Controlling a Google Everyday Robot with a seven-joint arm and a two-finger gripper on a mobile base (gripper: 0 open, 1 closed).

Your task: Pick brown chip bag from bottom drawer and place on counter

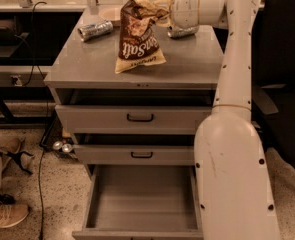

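Observation:
The brown chip bag (138, 36) stands upright on the counter (189, 59), near its middle, with its lower edge resting on the grey top. My gripper (159, 9) reaches in from the right at the end of the white arm and is opening at the bag's crumpled top corner. The bottom drawer (137, 201) is pulled fully open below and holds nothing that I can see.
A crushed silver can (96, 30) lies at the counter's back left and another can (182, 32) lies under my wrist. A pale plate (109, 12) sits behind the bag. The two upper drawers (140, 118) are slightly open. A black chair (282, 84) stands at the right; cans (62, 146) and a shoe (7, 215) are on the floor at the left.

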